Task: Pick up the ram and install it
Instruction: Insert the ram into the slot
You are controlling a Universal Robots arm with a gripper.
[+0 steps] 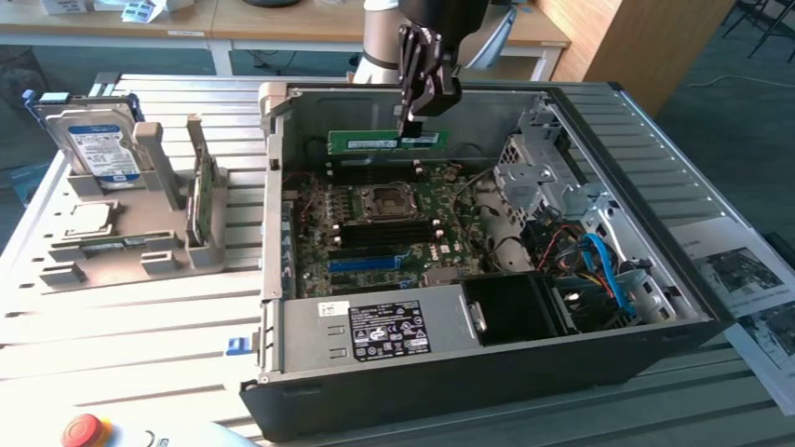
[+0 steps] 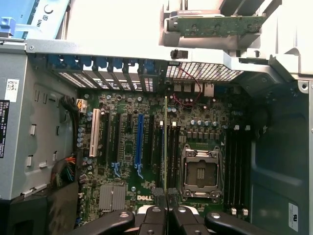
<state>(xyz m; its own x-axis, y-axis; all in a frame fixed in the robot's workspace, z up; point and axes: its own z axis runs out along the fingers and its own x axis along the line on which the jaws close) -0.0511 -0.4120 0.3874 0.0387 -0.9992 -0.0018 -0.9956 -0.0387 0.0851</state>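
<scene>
The ram [image 1: 385, 142], a long green stick, hangs level above the motherboard [image 1: 372, 233] inside the open computer case [image 1: 497, 363]. My gripper [image 1: 411, 126] is shut on the stick's end towards the exterior view's right, gripping its upper edge. The black memory slots [image 1: 372, 171] lie just below the stick, beyond the processor socket [image 1: 383, 200]. In the wrist view the ram [image 2: 165, 142] shows edge-on as a thin line running out from my gripper [image 2: 165, 208], over the board between the blue card slot [image 2: 139, 142] and the processor socket [image 2: 200, 171]. The memory slots [image 2: 237, 152] lie on the socket's other side.
A grey holder [image 1: 125, 251] at the exterior view's left carries a blue-labelled hard drive [image 1: 106, 149], a square silver chip [image 1: 89, 219] and an upright green board [image 1: 196, 200]. The case holds a power supply [image 1: 372, 331], a drive cage [image 1: 546, 177] and cables [image 1: 609, 270]. A red stop button [image 1: 84, 430] sits at the front.
</scene>
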